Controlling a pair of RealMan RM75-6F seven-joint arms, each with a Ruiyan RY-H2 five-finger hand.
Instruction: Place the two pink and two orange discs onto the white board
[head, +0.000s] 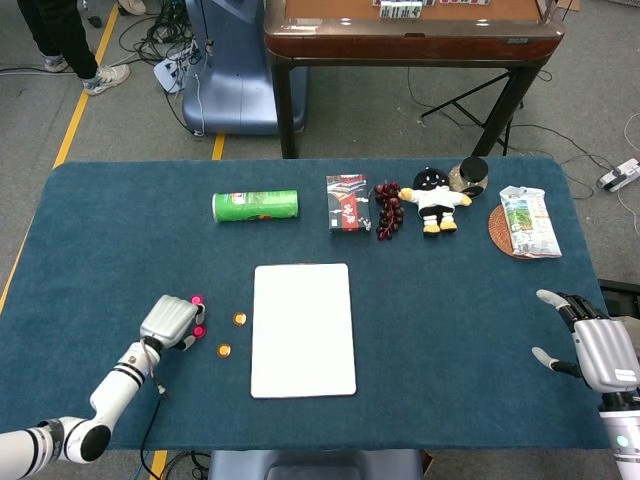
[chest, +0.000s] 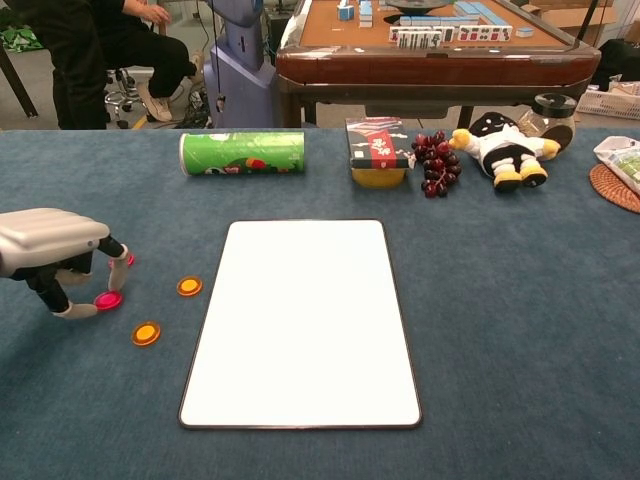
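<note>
While curled, left hand pinches pink disc.

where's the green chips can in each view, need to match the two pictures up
Head view: the green chips can lies on its side, upper left of centre, beyond the white board.
Chest view: the can lies on its side near the far table edge, left of centre, beyond the board's far left corner.
Shared landmark: the red box to the can's right, with the grapes beside it.
</note>
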